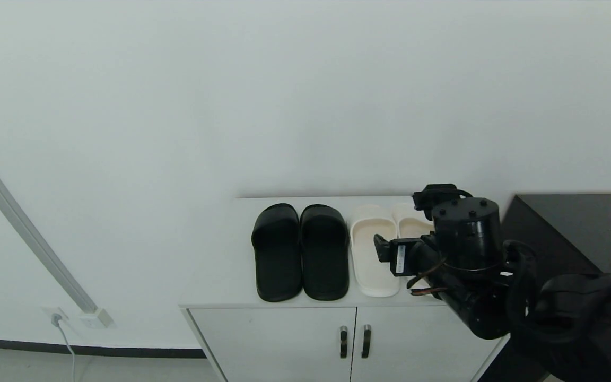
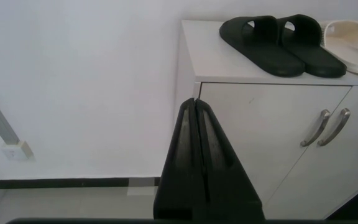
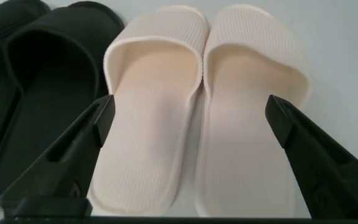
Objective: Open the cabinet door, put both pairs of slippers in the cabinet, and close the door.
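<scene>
Two slipper pairs lie atop the cabinet (image 1: 215, 289), long axes front-to-back, toes toward the wall: black pair (image 1: 301, 252) left, white pair (image 1: 374, 252) right. Over the white pair the right gripper (image 3: 190, 109) spreads wide; the left gripper (image 2: 195, 106) is pressed closed.

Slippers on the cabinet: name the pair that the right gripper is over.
The cream pair, framed between the open fingers of the right gripper. The black pair lies beside it, on the robot's left, clear of the gripper.
</scene>
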